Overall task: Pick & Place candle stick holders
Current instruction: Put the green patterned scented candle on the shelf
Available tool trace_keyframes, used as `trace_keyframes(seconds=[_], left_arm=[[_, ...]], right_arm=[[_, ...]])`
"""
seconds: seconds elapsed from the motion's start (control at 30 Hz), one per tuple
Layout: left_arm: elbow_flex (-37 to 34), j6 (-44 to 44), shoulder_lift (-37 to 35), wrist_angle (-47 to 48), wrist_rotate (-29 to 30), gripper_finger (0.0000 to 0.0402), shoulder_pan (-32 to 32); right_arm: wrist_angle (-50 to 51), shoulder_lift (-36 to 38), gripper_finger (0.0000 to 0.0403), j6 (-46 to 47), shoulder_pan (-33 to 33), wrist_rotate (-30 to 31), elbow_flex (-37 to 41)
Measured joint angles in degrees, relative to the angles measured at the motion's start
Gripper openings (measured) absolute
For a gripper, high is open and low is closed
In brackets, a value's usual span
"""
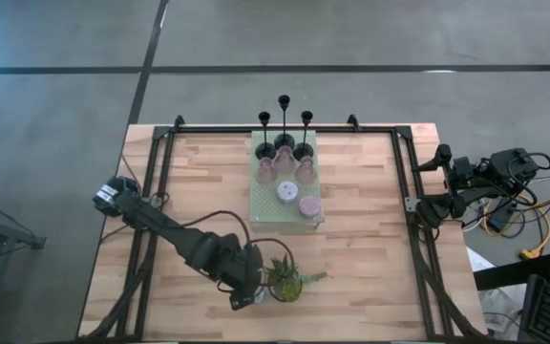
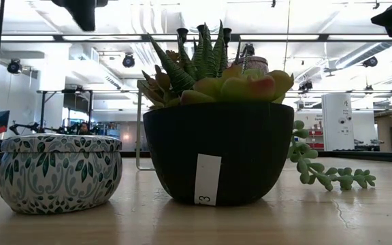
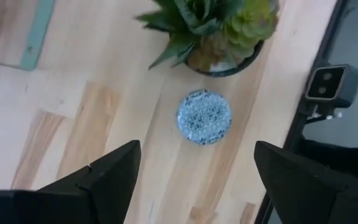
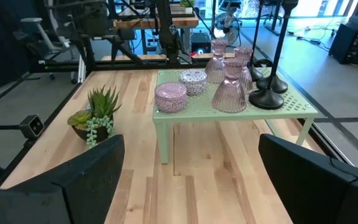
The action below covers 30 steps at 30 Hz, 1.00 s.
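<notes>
Directly beneath our left gripper (image 3: 194, 180), whose fingers stand apart and empty, sits the small patterned cup (image 3: 204, 117) beside the potted plant (image 3: 219, 28); we judge a pick is beginning, requiring a straight descent astride it, the right gripper (image 4: 188, 171) waiting wide open.

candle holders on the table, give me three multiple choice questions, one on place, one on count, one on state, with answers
1. Where is the small patterned round cup that sits off the rack?
A. on the pale green rack
B. on the wood beside the potted plant
C. held by the right tool

2. How many black stemmed sticks stand on the rack?
A. one
B. three
C. five

3. How is the left tool?
A. shut on the cup
B. open above the cup
C. out of view

Answers: 1 B, the left wrist view shows it on bare wood next to the potted plant. 2 B, three stand at the rack's far end. 3 B, its fingers are spread with the cup between and below them.
</notes>
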State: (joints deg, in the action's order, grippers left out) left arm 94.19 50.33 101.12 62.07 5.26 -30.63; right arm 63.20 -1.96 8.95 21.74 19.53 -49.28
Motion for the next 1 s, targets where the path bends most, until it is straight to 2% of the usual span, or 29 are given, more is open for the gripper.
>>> trace_keyframes(seconds=[0.43,0.67,0.8,1.0], left_arm=[[-1.66,-0.32,0.05,-1.96,-2.77,0.0318,0.56],[-1.84,-4.03,2.88,-3.57,-4.39,0.0351,0.07],[-2.51,0.11,3.91,-4.1,-5.88,0.0367,0.28],[-6.2,5.21,3.96,-9.5,-6.45,0.0369,0.24]], right_arm=[[0.0,0.0,0.0366,0.0,-0.01,0.0,-0.01],[0.0,0.0,0.0366,0.0,0.0,0.0,0.0],[0.0,0.01,0.0366,0.0,-0.02,0.01,-0.02],[-0.02,0.0,0.0366,0.0,-0.02,0.0,-0.02]])
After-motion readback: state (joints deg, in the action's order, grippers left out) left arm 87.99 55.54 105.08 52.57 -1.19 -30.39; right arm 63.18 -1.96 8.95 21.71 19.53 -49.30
